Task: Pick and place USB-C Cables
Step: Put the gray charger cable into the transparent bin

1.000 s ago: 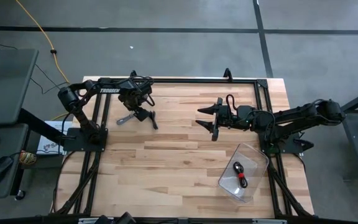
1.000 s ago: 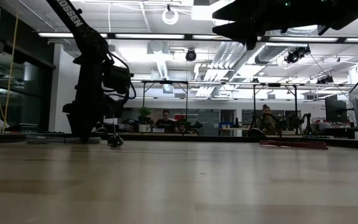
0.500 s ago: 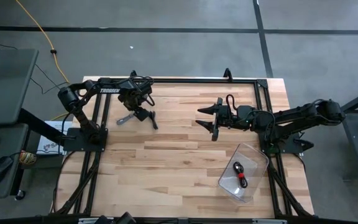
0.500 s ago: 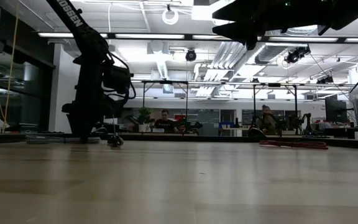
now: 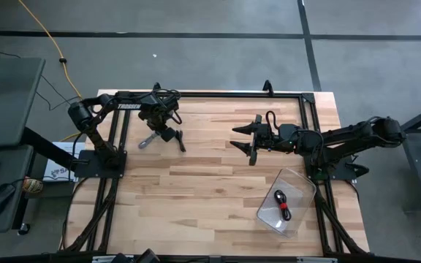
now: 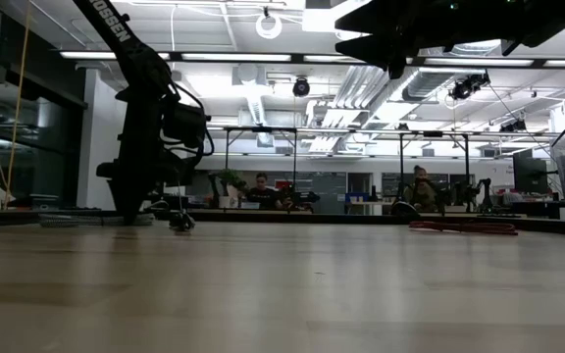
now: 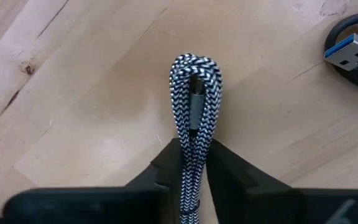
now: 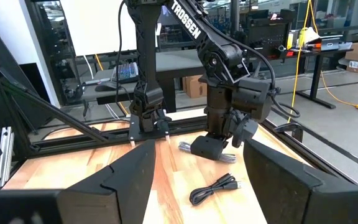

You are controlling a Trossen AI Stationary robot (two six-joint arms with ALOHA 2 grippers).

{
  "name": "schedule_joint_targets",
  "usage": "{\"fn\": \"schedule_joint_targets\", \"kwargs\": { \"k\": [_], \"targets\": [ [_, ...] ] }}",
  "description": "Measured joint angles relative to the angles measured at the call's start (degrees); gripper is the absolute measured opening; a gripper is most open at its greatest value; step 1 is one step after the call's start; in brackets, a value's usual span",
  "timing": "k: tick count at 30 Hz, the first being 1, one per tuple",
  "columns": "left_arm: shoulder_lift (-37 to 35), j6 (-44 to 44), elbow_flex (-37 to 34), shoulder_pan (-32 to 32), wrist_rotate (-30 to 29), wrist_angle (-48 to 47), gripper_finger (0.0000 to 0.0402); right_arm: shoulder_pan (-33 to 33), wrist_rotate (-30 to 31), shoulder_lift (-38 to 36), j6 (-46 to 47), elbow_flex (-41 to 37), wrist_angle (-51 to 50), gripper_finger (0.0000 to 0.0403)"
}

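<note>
My left gripper (image 5: 158,134) is low over the table's far left part, shut on the silver-grey braided cable (image 7: 194,81). The cable also shows in the high view (image 5: 147,139). The black cable (image 5: 178,139) lies on the table just right of it, its USB plug (image 7: 351,50) showing in the left wrist view. My right gripper (image 5: 247,142) hovers open and empty over the far right part, its fingers pointing toward the left arm. A pinkish-red cable (image 6: 464,227) lies on the table beneath the right arm. A black-and-red cable (image 5: 282,204) lies in the clear container (image 5: 298,183). My left gripper pinches the silver-grey cable's folded bundle (image 7: 193,140) between its two fingers, several strands together. The fingers lie along the bundle, coming down at it from above. The looped end (image 7: 195,65) sticks out past the fingertips, close over the wood. I cannot tell whether it is lifted clear.
The clear container stands at the near right of the table. A black frame rail (image 5: 218,93) runs along the far edge. Bare wood (image 5: 196,190) fills the middle and near left. People sit in the room beyond (image 6: 261,191).
</note>
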Motion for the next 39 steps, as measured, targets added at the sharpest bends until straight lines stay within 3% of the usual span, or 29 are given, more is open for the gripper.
{"fn": "schedule_joint_targets", "kwargs": {
  "k": [7, 24, 33, 39],
  "targets": [
    [-0.1, 0.0, 0.0, 0.0, -0.1, 0.7, 0.0004, 0.0, 0.0, 0.0, 0.0, 0.0, 0.0, 0.0236],
    [-1.4, 2.2, 0.0, 0.0, 0.0, 4.7, 0.0005, 0.0, 0.0, 0.0, 0.0, 0.0, 0.0, 0.0236],
    [-15.0, 2.4, 0.1, 0.0, 0.6, 13.8, 0.0005, 0.0, 0.0, 0.0, 0.0, 0.0, 0.0, 0.0236],
    [-26.7, 2.2, 0.1, -1.5, 5.7, 21.4, 0.0005, 0.0, 0.0, 0.0, 0.0, 0.0, 0.0, 0.0236]
  ]
}}
